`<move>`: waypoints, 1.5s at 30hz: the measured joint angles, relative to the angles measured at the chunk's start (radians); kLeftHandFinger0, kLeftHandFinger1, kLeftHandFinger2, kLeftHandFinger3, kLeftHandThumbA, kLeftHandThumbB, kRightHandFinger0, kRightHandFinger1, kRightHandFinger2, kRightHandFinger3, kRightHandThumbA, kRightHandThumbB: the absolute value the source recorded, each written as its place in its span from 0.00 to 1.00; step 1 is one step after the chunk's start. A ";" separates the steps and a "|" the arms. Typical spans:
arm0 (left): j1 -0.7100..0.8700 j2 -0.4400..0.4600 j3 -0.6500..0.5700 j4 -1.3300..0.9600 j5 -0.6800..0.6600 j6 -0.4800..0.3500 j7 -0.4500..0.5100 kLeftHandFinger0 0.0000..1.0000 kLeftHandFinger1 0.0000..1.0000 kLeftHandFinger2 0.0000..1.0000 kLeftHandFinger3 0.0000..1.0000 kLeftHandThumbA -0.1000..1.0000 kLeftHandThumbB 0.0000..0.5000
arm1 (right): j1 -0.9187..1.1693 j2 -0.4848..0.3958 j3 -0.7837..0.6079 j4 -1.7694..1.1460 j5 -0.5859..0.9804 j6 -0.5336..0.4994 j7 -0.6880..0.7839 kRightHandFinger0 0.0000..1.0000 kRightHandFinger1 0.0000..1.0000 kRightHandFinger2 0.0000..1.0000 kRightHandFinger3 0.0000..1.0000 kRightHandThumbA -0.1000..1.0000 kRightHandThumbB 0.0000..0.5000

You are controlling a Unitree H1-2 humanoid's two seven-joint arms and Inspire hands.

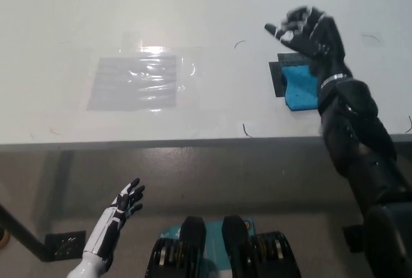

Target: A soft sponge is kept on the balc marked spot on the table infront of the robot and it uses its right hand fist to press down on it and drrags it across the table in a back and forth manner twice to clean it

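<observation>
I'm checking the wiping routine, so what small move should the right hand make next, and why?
Probably draw the right hand back toward the robot, keep it open and off the blue sponge, and lower it to rest below the table edge. That hand is open and blurred, beyond the sponge rather than on it, and the sponge lies uncovered on the black marked spot. The left hand rests open below the table edge.

Black right robot hand (308, 33) hovers spread above blue sponge (302, 87).

Matt foam sponge (301, 89); glossy plastic film (133, 83).

R hand (308, 33) raised, fingers apart; L hand (125, 201) low, open.
</observation>
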 measured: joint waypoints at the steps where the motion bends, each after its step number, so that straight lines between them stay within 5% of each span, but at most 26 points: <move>1: 0.001 0.000 0.000 0.000 0.000 0.000 0.000 1.00 1.00 1.00 1.00 1.00 1.00 | 0.009 0.000 0.002 -0.037 0.001 0.003 0.001 1.00 1.00 1.00 1.00 1.00 0.91; 16: 0.007 0.000 -0.002 0.002 0.000 0.002 0.000 1.00 1.00 1.00 1.00 1.00 1.00 | 0.253 -0.006 0.014 -0.534 0.011 0.087 0.007 1.00 1.00 1.00 1.00 1.00 1.00; 20: 0.007 0.000 -0.002 0.003 0.000 0.002 0.000 1.00 1.00 1.00 1.00 1.00 1.00 | 0.349 -0.005 0.027 -0.653 0.010 0.104 0.007 1.00 1.00 1.00 1.00 1.00 1.00; 25: 0.007 0.000 -0.002 0.003 0.000 0.003 0.000 1.00 1.00 1.00 1.00 1.00 1.00 | 0.513 0.004 0.060 -0.813 0.007 0.117 0.008 1.00 1.00 1.00 1.00 1.00 0.86; 28: 0.007 0.000 -0.002 0.003 0.000 0.003 0.000 1.00 1.00 1.00 1.00 1.00 1.00 | 0.640 0.009 0.098 -0.922 0.004 0.118 0.010 1.00 1.00 1.00 1.00 1.00 0.85; 30: 0.007 0.000 -0.002 0.003 0.000 0.003 0.000 1.00 1.00 1.00 1.00 1.00 1.00 | 0.724 0.010 0.126 -0.992 0.000 0.118 0.012 1.00 1.00 1.00 1.00 1.00 0.92; 36: 0.006 0.002 -0.002 0.003 0.000 0.003 0.000 1.00 1.00 1.00 1.00 1.00 1.00 | 0.986 0.009 0.230 -1.206 -0.016 0.108 0.030 1.00 1.00 1.00 1.00 1.00 0.80; 38: 0.003 0.009 0.000 0.003 0.000 0.002 0.000 1.00 1.00 1.00 1.00 1.00 1.00 | 1.082 0.010 0.278 -1.249 -0.021 0.068 0.049 1.00 1.00 1.00 1.00 1.00 0.68; 45: -0.008 0.028 0.000 0.003 0.000 -0.001 -0.001 1.00 1.00 1.00 1.00 1.00 1.00 | 1.104 0.007 0.303 -0.984 -0.044 -0.024 0.080 1.00 1.00 1.00 1.00 1.00 0.54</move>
